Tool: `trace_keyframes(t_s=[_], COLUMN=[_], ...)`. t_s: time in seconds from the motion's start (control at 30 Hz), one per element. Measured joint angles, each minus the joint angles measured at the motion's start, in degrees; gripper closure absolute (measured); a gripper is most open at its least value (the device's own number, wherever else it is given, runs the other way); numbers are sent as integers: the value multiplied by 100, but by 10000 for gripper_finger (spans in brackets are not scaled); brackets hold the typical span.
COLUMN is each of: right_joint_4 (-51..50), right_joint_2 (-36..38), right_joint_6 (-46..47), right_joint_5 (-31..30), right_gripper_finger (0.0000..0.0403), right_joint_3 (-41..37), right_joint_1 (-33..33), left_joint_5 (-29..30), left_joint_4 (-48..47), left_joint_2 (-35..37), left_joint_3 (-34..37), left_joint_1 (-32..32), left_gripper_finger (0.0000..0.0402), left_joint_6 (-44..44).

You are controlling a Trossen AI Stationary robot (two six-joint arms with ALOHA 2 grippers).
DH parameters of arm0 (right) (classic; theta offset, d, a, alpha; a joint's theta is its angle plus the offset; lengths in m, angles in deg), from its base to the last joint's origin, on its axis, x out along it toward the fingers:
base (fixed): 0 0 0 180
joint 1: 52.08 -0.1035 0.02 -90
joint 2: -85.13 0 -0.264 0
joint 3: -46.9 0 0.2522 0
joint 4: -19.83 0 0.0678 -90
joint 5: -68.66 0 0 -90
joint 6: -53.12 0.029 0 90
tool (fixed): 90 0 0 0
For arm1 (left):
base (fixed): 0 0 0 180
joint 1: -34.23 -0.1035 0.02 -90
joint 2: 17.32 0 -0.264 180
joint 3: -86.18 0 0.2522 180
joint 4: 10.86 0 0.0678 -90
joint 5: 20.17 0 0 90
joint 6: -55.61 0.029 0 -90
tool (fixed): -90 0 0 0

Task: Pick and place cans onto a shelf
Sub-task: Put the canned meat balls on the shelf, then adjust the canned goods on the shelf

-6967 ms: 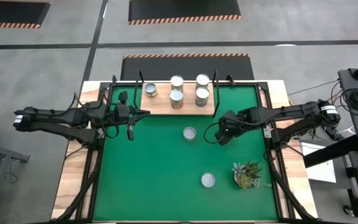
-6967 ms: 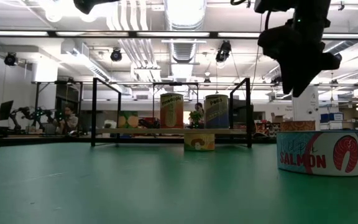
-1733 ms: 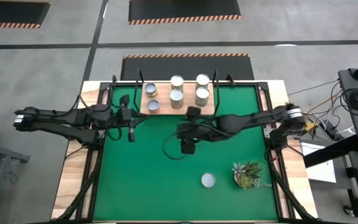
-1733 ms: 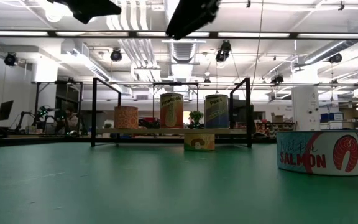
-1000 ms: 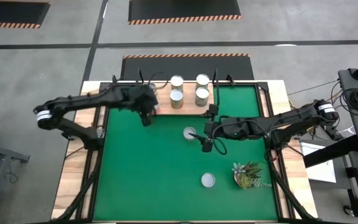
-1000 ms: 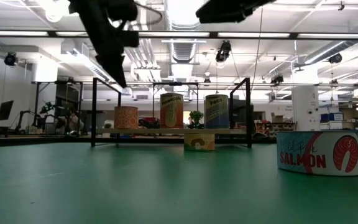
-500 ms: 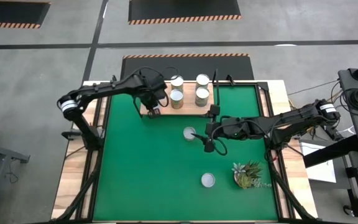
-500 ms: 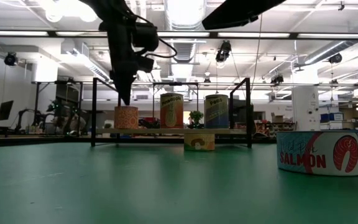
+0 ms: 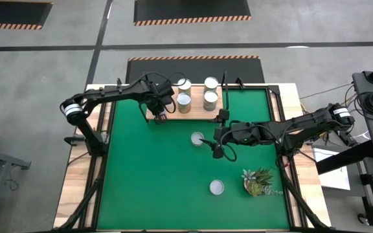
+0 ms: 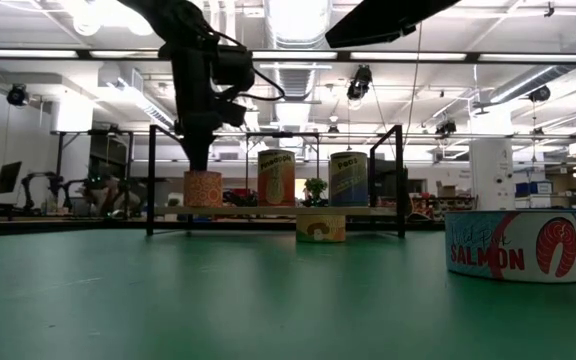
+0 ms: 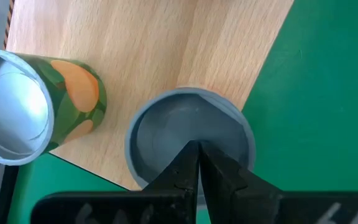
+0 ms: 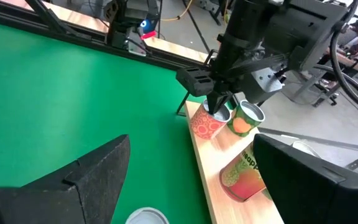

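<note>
Six cans parked on the shelf (image 9: 193, 111), two left on the desk (image 9: 141, 181); left end effector (image 9: 160, 117) pinched shut over one shelved can (image 11: 188, 140), right end effector (image 9: 216, 153) spread wide beside a loose can (image 9: 197, 138).

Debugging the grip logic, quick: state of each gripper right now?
Left gripper: shut, fingertips on top of the short can at the shelf corner, holding nothing.
Right gripper: open, empty, beside a can on the mat.

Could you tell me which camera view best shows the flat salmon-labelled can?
The low view: the flat white salmon-labelled can stands close, its label readable. The high view shows only its silver top on the green mat; neither wrist view shows it.
</note>
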Motion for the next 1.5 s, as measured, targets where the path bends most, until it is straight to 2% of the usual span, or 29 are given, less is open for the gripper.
trace_keyframes(t_s=[0.2, 0.43, 0.6, 0.87, 1.23, 1.5], right_joint_4=[0, -2, -2, -6, -7, -93], right_joint_2=[0, 0, 0, 0, 0, 0], right_joint_6=[22, 24, 22, 22, 23, 25], right_joint_5=[0, -2, -2, -4, -4, -5], right_gripper_finger=[77, 77, 77, 77, 77, 77], right_joint_3=[0, 0, 0, 0, 0, 0], right_joint_1=[0, 0, 0, 0, 0, 0], left_joint_5=[398, 447, 736, 733, 731, 894], left_joint_4=[-38, -207, -408, -316, -248, 355], left_joint_2=[1, 1, -1, 118, 196, 191], left_joint_3=[29, 33, 41, 50, -541, -745], left_joint_1=[-3, -13, -12, -13, -12, -226], left_gripper_finger=[402, 402, 402, 402, 402, 402], left_joint_6=[-102, -219, -305, -302, -59, 234])
